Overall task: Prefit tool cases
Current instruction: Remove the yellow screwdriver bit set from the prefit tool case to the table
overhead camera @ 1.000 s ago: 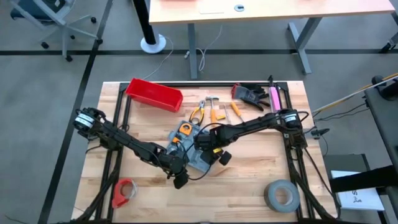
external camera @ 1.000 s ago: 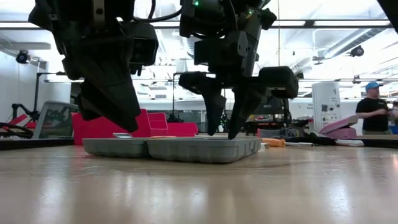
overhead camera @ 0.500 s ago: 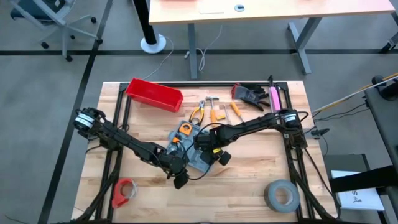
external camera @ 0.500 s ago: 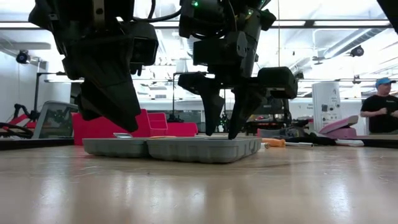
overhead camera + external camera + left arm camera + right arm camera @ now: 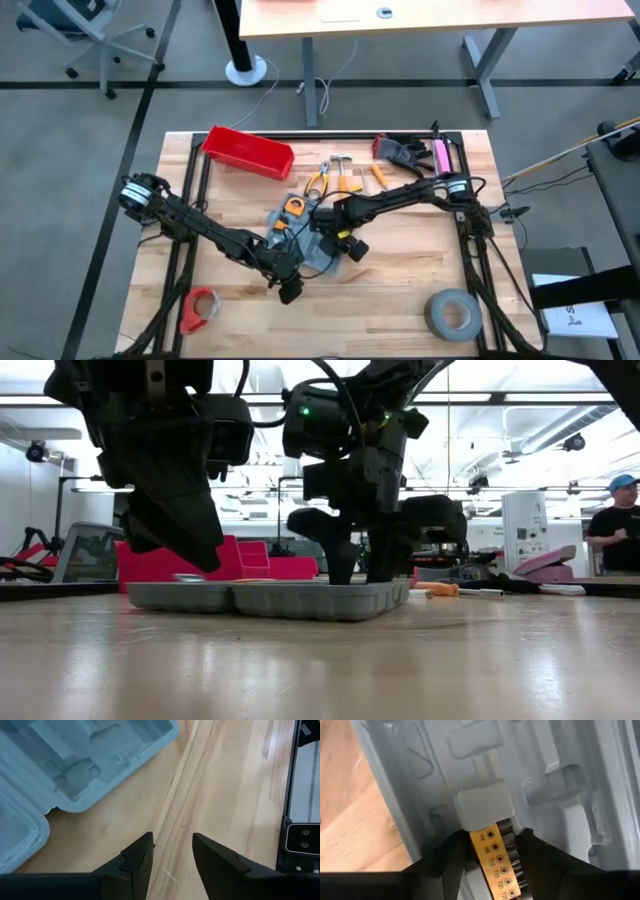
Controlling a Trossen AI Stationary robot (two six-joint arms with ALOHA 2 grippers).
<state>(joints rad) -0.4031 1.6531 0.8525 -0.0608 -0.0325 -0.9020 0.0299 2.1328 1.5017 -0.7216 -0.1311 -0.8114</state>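
Right pincer [image 5: 340,238] is seen in the high view over the middle of the tool case [image 5: 300,240], which lies opened flat at mid-tabletop [image 5: 400,290]. The left pincer [image 5: 286,278] is parked just off the case's near corner, probably kept close to steady the case if needed. A red bin [image 5: 248,152], loose pliers [image 5: 318,181], gloves [image 5: 405,152] and a tape roll [image 5: 452,313] are left away from the work.

Low view: the case is resting level on the tabletop, and the right pincer's fingers are sunk below its rim. The left arm hangs beside the case's other end, not touching it. A person [image 5: 618,525] is visible far behind.

Left wrist view: the left pincer is spread apart with nothing between its fingers, only bare tabletop; a corner of the case is seen just beyond.

Right wrist view: the right pincer is open around a bit holder [image 5: 495,857], a yellow labelled strip with a grey cap. It lies lengthwise along a moulded recess, not yet held, probably to be pressed straight into its matching slot. Seating is not confirmed.

Against the earlier frames: the right pincer has been shifted slightly toward the case's centre and lowered, its fingertips previously standing higher at the rim. The case appears nudged a little sideways. The left pincer is unchanged. The person has moved nearer the picture's edge.
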